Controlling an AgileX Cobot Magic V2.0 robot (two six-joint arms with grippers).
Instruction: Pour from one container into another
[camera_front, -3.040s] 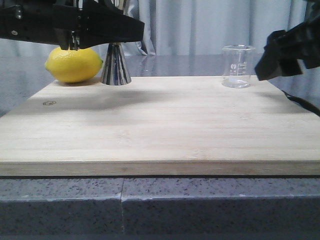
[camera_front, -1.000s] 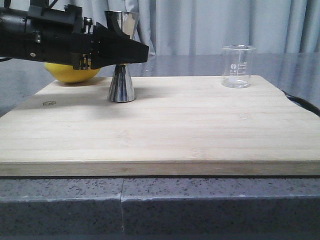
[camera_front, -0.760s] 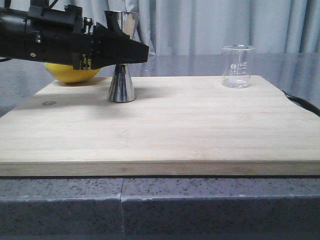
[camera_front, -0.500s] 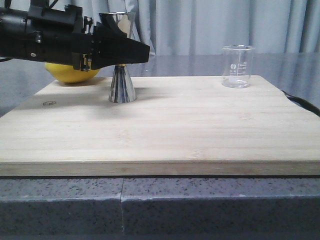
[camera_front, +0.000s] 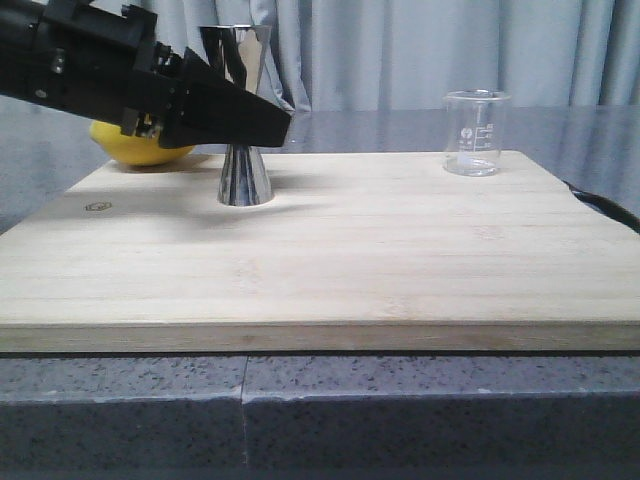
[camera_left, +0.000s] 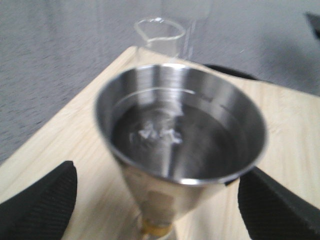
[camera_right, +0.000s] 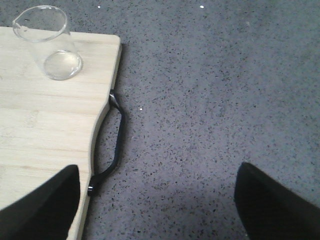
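**With the Jigger Placed, the Beaker Waits**

While the jigger (camera_front: 243, 120) stands upright on the board (camera_front: 330, 250), our left fingers (camera_left: 37, 200) stay spread, touching nothing. We withdraw without tipping it. The right fingers (camera_right: 42, 200), open and empty, hold still above the table, off the board's edge.

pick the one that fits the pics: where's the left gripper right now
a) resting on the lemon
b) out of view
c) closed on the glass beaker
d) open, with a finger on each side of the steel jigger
d: in the left wrist view the fingers sit wide apart on either side of the jigger, which stands on the board.
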